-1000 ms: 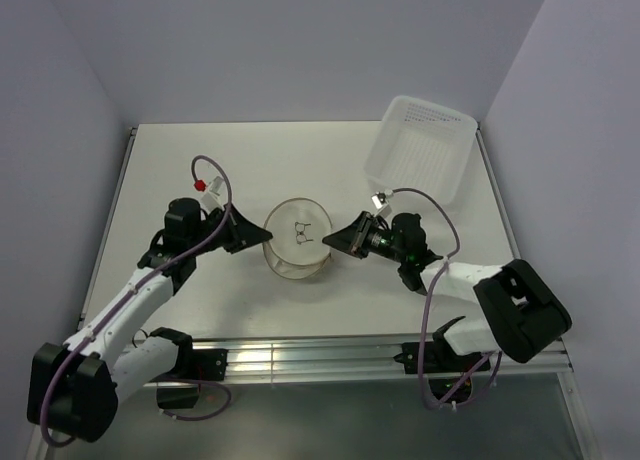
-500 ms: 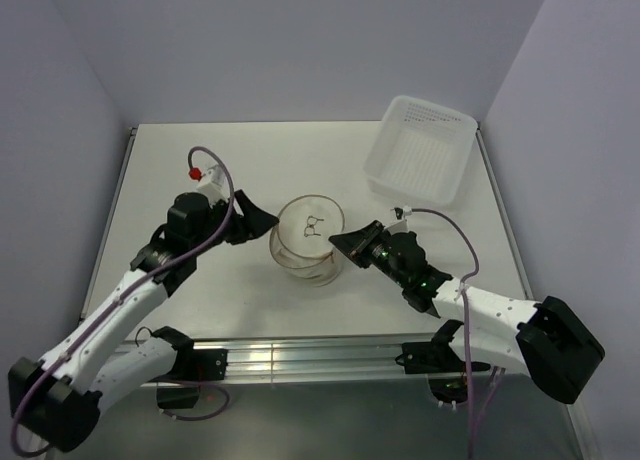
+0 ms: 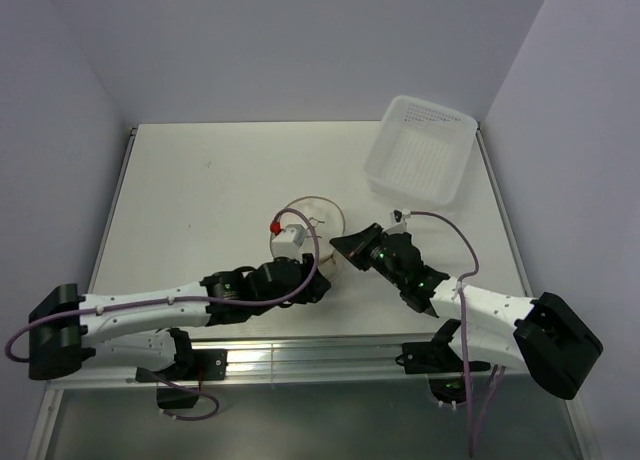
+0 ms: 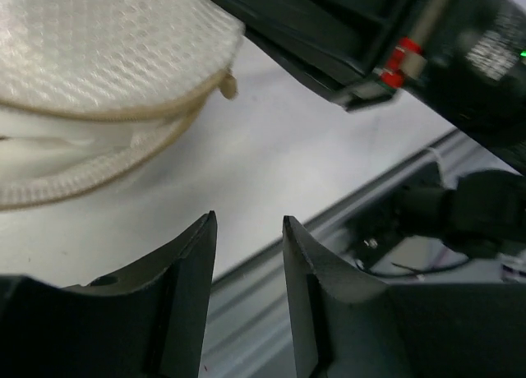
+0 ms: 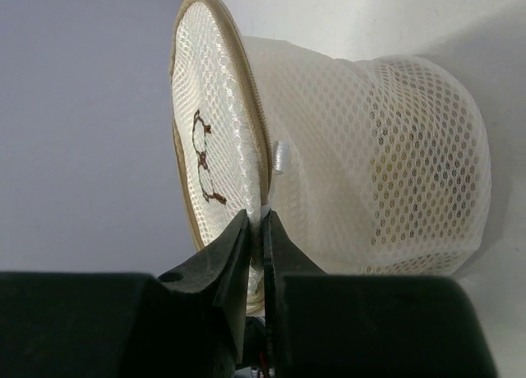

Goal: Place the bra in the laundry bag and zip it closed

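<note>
The laundry bag (image 3: 308,212), round whitish mesh with brownish rim hoops, stands at the table's middle, partly behind my left wrist. Its face with the black spectacles mark (image 5: 202,154) is tilted up. My right gripper (image 5: 262,220) is shut on the bag's zipper rim at its right side; it also shows in the top view (image 3: 338,248). My left gripper (image 4: 246,226) is open and empty, just in front of the bag and clear of its rim (image 4: 123,107); it also shows in the top view (image 3: 320,278). The zip pull (image 4: 228,85) hangs free. The bra is not plainly visible.
A white rectangular plastic tray (image 3: 420,150) stands at the back right. The table's front edge and metal rail (image 3: 330,355) lie just below my left gripper. The right arm's black gripper body (image 4: 329,33) is close to the left gripper.
My left arm has swung from the bag's left side round to its front, low along the table's near edge. The right gripper has kept its hold; the bag was tilted slightly.
</note>
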### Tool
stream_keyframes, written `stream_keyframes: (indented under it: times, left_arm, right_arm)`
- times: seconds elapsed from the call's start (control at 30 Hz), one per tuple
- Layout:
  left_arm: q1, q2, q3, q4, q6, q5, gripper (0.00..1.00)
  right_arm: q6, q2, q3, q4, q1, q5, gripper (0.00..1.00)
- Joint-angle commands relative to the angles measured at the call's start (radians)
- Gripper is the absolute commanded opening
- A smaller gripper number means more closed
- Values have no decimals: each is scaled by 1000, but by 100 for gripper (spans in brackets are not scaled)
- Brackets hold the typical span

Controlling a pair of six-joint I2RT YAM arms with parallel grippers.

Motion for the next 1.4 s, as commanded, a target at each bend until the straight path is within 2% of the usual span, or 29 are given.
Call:
stream_keyframes:
  times: [0.0, 0.2, 0.47, 0.73, 0.83, 0.97, 1.03, 1.17, 1.23, 1.33, 1.37]
  left_arm:
    - [-12, 79, 69, 128, 15, -129, 44]
    - [-10, 183, 93, 189, 32, -190, 46]
    - [24, 297, 118, 263, 62, -172, 46]
    - [39, 322, 127, 306, 112, -218, 44]
    - [39, 332, 112, 352, 127, -232, 41]
    - [39, 340, 99, 388, 136, -265, 30]
    - [37, 335, 90, 407, 139, -300, 28]
    - [25, 341, 86, 415, 144, -371, 39]
    - [22, 343, 80, 427, 142, -387, 39]
    - [19, 346, 73, 450, 144, -400, 33]
    - [17, 346, 75, 450, 148, -410, 23]
  right_arm:
    - [-44, -43, 37, -35, 6, 36, 0]
    - [-81, -71, 49, -77, 7, 16, 0]
    - [-90, -73, 54, -62, 7, -30, 0]
    - [-96, -90, 51, -63, 7, -59, 0]
    - [-92, -90, 52, -57, 7, -76, 0]
    - [-89, -94, 52, -51, 7, -103, 0]
    - [-89, -97, 49, -52, 7, -109, 0]
    - [-79, -100, 45, -46, 12, -123, 0]
    - [-79, -102, 43, -51, 16, -123, 0]
    - [-78, -106, 37, -49, 21, -123, 0]
    - [-78, -109, 36, -52, 21, -123, 0]
